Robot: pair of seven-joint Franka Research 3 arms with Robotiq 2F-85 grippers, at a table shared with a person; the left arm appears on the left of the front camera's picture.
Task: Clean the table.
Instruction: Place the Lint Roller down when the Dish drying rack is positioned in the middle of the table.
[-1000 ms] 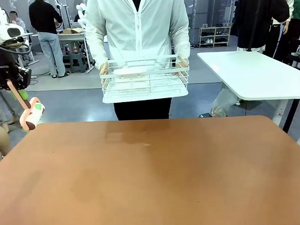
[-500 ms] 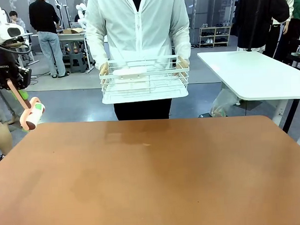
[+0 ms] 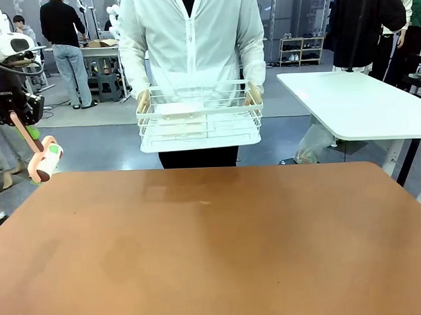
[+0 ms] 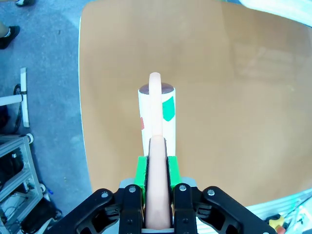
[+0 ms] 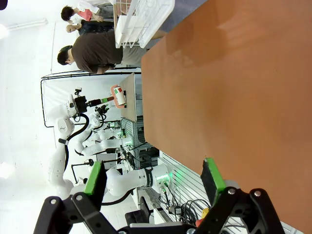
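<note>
While gripping the lint roller (image 4: 156,114) in left fingers (image 4: 140,170) off the bare worktop's (image 3: 214,254) far-left corner, note basket (image 3: 199,142) lowered slightly in person's hands (image 3: 144,100); right fingers (image 5: 212,175) spread, empty. Begin rolling.

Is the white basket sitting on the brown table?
No, the person is holding the basket up in the air, behind the far edge of the table.

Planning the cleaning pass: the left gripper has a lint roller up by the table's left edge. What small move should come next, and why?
Probably lower the lint roller onto the table near its left edge. The left gripper is shut on the roller's handle and the roll hangs in the air, not touching the top. The person holds the basket clear of the table.
</note>
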